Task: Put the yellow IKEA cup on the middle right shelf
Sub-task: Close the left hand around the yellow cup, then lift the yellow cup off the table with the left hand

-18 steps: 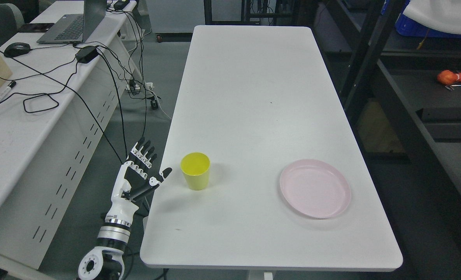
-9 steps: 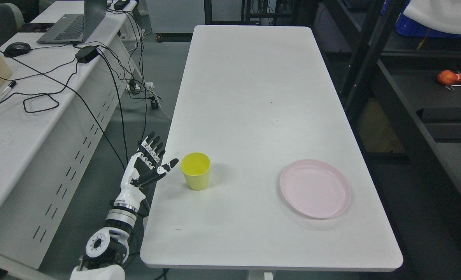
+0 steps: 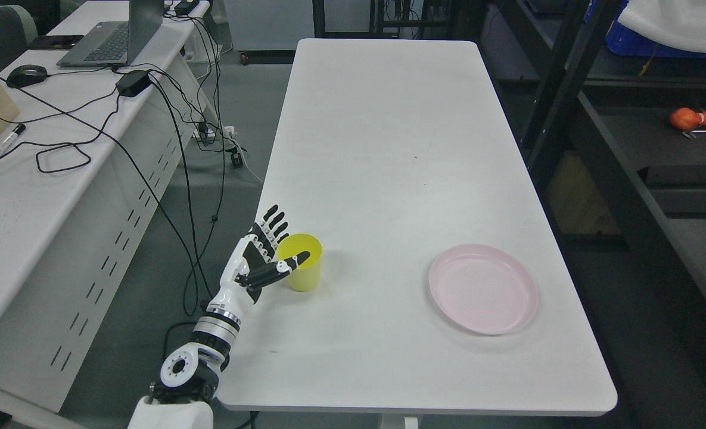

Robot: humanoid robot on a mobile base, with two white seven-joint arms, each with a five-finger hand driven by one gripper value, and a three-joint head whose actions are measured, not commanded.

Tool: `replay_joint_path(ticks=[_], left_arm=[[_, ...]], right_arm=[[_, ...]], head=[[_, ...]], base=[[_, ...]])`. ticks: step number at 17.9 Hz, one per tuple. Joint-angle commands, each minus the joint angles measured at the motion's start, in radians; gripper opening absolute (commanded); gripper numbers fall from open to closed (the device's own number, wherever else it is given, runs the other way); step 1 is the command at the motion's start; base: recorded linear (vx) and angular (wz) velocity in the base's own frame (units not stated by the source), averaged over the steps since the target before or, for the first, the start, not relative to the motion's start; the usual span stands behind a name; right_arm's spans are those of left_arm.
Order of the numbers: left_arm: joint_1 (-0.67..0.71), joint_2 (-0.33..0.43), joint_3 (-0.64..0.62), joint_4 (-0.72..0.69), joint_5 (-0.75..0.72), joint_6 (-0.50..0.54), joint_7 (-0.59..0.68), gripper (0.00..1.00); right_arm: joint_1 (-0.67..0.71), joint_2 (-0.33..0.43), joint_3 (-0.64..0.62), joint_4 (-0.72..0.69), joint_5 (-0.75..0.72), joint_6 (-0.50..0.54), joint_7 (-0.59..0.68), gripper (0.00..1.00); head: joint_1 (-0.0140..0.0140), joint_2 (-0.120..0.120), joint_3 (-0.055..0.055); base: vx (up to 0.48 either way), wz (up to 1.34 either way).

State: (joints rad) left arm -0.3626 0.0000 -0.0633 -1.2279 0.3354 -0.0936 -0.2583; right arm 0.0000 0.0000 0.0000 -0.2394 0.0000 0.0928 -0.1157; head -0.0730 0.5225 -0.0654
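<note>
Yellow cup (image 3: pixel 301 269) stands upright near the white table's (image 3: pixel 388 149) front left edge, well apart from the pink plate (image 3: pixel 482 288). Left hand (image 3: pixel 260 262) is right beside it, fingers spread (thumb across the cup's front, nothing gripped).

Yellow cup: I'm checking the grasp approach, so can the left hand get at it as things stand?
Probably yes. The left hand is open right beside the yellow cup, thumb across its front, with nothing between them.

Looking matt and smooth: white bench (image 3: pixel 388 149), yellow plastic cup (image 3: pixel 304 275), pink plastic plate (image 3: pixel 482 288); glossy white-and-black plastic left hand (image 3: pixel 257 262).
</note>
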Motion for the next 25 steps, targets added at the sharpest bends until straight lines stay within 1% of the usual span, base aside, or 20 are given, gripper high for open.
replay_joint_path(ticks=[1, 6, 8, 11, 12, 14, 16, 19, 21, 23, 25], left_arm=[[0.017, 0.017, -0.199, 0.01, -0.01, -0.023, -0.004, 0.99], [0.028, 0.017, -0.188, 0.027, -0.093, -0.009, -0.004, 0.98], [0.033, 0.017, -0.172, 0.028, -0.093, -0.002, -0.006, 0.89], [0.047, 0.017, -0.104, 0.028, -0.092, -0.006, -0.007, 0.62], [0.05, 0.017, -0.071, 0.027, -0.088, -0.009, -0.007, 0.48], [0.051, 0.017, -0.017, 0.024, -0.078, -0.014, -0.007, 0.27], [0.054, 0.017, 0.032, 0.015, -0.006, -0.038, -0.003, 0.01], [0.065, 0.017, 0.106, -0.06, 0.025, -0.04, -0.002, 0.0], [0.109, 0.017, 0.132, -0.218, 0.085, -0.038, -0.004, 0.0], [0.142, 0.017, 0.14, -0.319, 0.097, -0.038, -0.004, 0.0], [0.158, 0.017, 0.152, -0.386, 0.097, -0.044, -0.006, 0.01]], right_arm=[[0.014, -0.017, 0.017, 0.0, -0.025, 0.001, -0.001, 0.99], [0.014, -0.017, 0.017, 0.0, -0.025, 0.001, -0.001, 0.99], [0.014, -0.017, 0.017, 0.0, -0.025, 0.001, -0.001, 0.99], [0.014, -0.017, 0.017, 0.0, -0.025, 0.001, -0.001, 0.99], [0.014, -0.017, 0.017, 0.0, -0.025, 0.001, -0.001, 0.99], [0.014, -0.017, 0.017, 0.0, -0.025, 0.001, -0.001, 0.99], [0.014, -0.017, 0.017, 0.0, -0.025, 0.001, -0.001, 0.99], [0.014, -0.017, 0.017, 0.0, -0.025, 0.001, -0.001, 0.99], [0.014, -0.017, 0.017, 0.0, -0.025, 0.001, -0.001, 0.99], [0.014, -0.017, 0.017, 0.0, -0.025, 0.001, -0.001, 0.99], [0.014, -0.017, 0.017, 0.0, -0.025, 0.001, -0.001, 0.99]], head=[[0.0, 0.0, 0.0], [0.0, 0.0, 0.0], [0.0, 0.0, 0.0], [0.0, 0.0, 0.0], [0.0, 0.0, 0.0], [0.0, 0.0, 0.0], [0.0, 0.0, 0.0], [0.0, 0.0, 0.0], [0.0, 0.0, 0.0], [0.0, 0.0, 0.0], [0.0, 0.0, 0.0]], base=[[0.0, 0.0], [0.0, 0.0], [0.0, 0.0], [0.0, 0.0], [0.0, 0.0], [0.0, 0.0], [0.001, -0.02], [-0.003, -0.05], [-0.004, -0.05], [-0.001, 0.02], [-0.01, 0.07]])
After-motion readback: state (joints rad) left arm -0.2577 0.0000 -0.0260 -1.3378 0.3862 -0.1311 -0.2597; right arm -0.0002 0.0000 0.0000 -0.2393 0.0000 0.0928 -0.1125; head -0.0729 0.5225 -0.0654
